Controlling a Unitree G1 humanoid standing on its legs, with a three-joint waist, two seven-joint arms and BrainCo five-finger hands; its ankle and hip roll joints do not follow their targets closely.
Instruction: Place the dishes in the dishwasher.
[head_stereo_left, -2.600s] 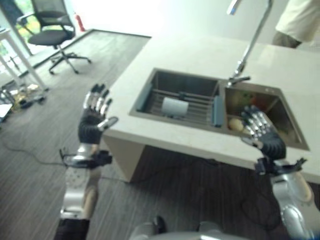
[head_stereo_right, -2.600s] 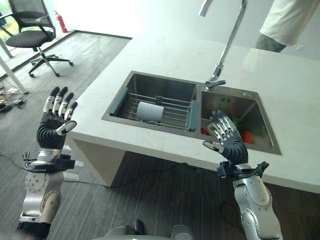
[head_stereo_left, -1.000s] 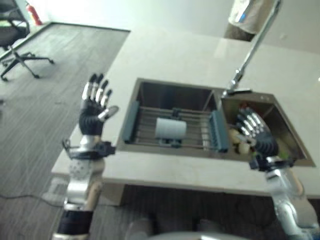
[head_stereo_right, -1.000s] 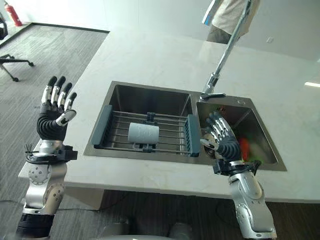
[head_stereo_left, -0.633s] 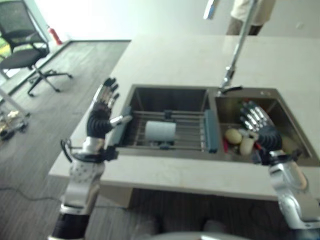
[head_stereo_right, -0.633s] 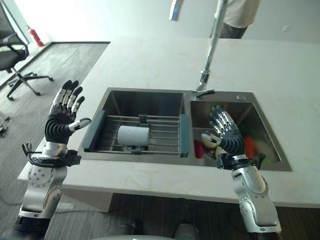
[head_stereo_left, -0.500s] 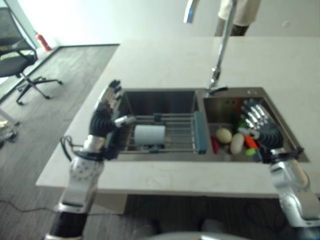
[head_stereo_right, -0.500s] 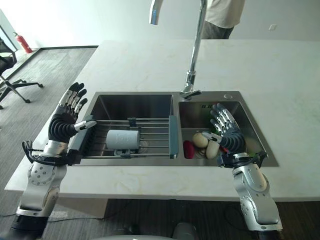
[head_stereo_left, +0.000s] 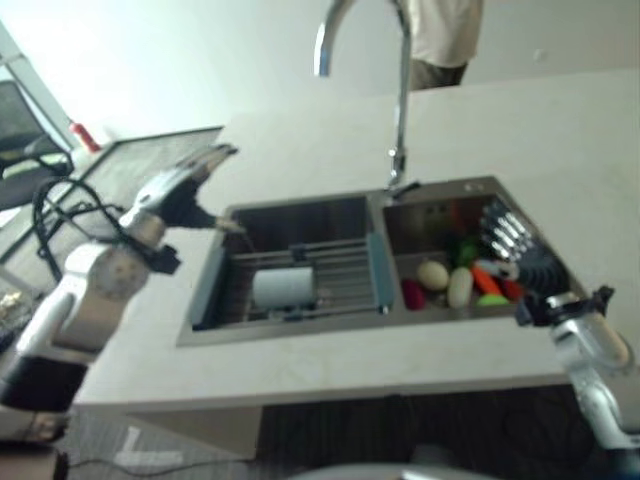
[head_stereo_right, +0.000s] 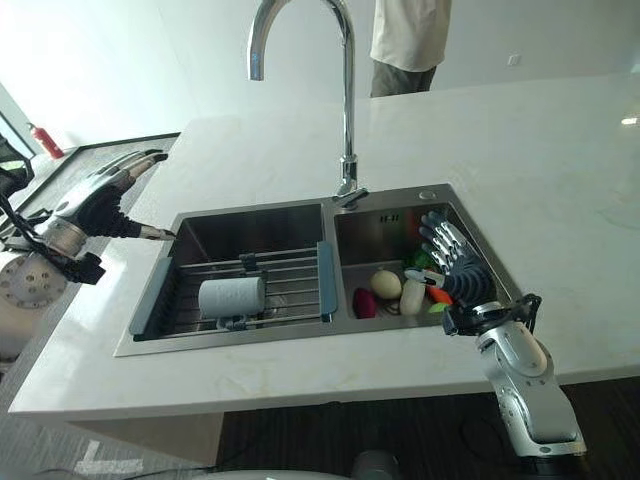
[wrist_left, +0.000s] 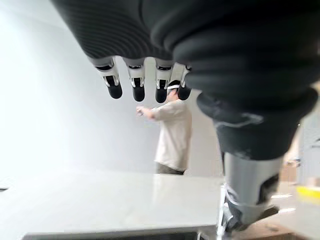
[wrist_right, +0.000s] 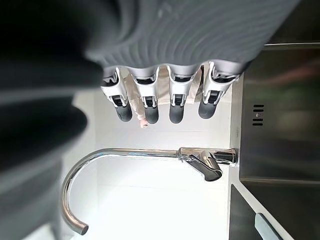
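Observation:
A pale cup lies on its side on a wire rack with blue ends, set in the left basin of a steel double sink. The right basin holds a cream oval piece, a red piece and orange and green bits. My left hand hangs open above the counter just left of the sink, fingers straight. My right hand is open over the right basin's front right corner, fingers straight, holding nothing.
A tall curved faucet rises behind the divider between the basins. A person stands behind the white counter. An office chair stands on the floor at far left.
The camera has swung and the sink now sits nearer the middle. My left hand has risen and reached forward over the counter beside the sink. My right hand stays over the right basin.

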